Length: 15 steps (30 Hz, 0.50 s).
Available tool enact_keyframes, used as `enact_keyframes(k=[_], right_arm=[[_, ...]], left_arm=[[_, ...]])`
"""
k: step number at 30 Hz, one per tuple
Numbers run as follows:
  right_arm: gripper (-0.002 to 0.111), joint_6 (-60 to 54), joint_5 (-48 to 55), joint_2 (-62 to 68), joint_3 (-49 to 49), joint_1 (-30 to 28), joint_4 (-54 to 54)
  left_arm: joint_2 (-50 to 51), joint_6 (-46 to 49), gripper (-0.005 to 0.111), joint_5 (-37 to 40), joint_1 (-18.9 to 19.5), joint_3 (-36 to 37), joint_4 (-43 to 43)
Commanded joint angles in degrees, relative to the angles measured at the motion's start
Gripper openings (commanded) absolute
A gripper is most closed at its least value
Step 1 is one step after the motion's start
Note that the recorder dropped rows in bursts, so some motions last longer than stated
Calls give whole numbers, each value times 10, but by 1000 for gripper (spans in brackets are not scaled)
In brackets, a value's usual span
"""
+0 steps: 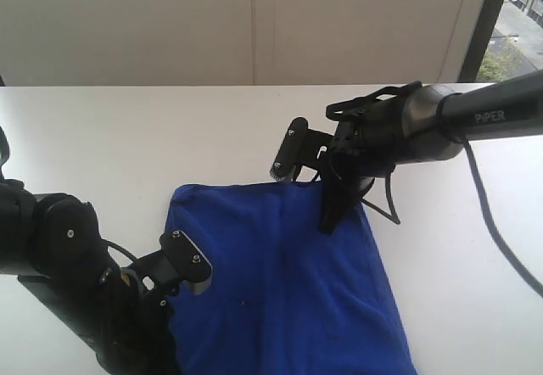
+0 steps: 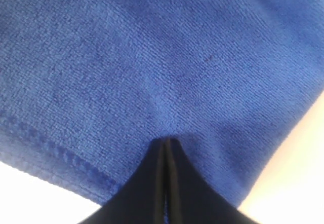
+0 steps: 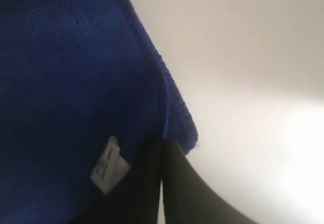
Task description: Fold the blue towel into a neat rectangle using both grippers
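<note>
Blue towel lies spread on the white table between the two arms, with its far edge slightly rumpled. Left gripper: jaws nearly closed, pinching the cloth close to the hemmed edge on the towel's left side, and creases run out from the tips. Right gripper: jaws closed, clamped on the towel's far right corner, just beside a small white label. The right arm bears the marking "PiPER".
</note>
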Motion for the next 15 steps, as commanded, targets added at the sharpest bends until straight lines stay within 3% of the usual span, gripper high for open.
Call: enact_keyframes(k=[1, 8, 15], right_arm=[[0, 5, -19, 8, -9, -16, -27], [0, 5, -20, 44, -27, -17, -83], [0, 6, 48, 45, -28, -17, -117]], left_arm=[[-3, -3, 0, 18, -3, 6, -6], [-3, -3, 0, 18, -3, 6, -6], [-3, -3, 0, 17, -3, 6, -6]])
